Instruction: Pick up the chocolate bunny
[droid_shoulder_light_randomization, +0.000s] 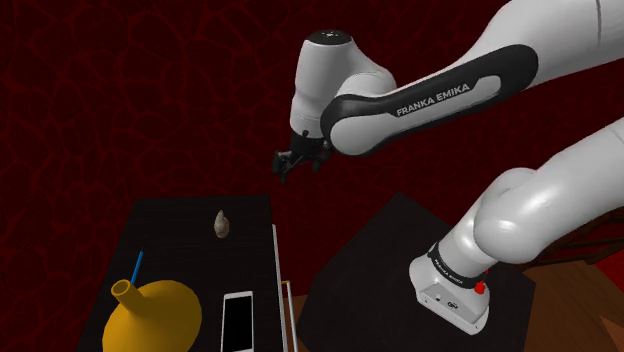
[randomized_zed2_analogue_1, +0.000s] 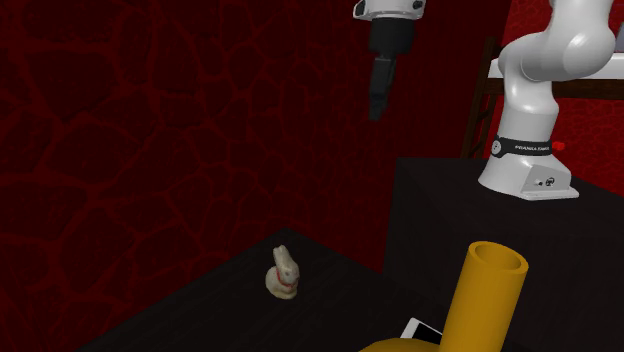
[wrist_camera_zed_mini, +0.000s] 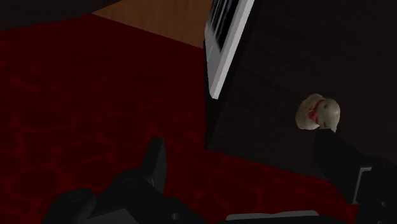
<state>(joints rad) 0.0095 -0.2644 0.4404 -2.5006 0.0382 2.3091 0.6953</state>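
Chocolate bunny (randomized_zed2_analogue_1: 283, 272): past yellow jug (droid_shoulder_light_randomization: 155, 318) and phone (droid_shoulder_light_randomization: 238, 322), upright on dark table (droid_shoulder_light_randomization: 170, 240), pale, red collar. Gripper (droid_shoulder_light_randomization: 292, 165) high above, fingers (wrist_camera_zed_mini: 156, 162) wide apart, empty. Bunny lies below, offset toward one finger. Descend plus sidestep.

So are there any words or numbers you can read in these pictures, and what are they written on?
"FRANKA EMIKA": white letters on the dark part of the robot arm.
Tiny white print on the black ring above the arm's foot: too small to read.
Small dark mark on the white base: too small to read.
The bunny, the yellow vase and the phone show no writing.
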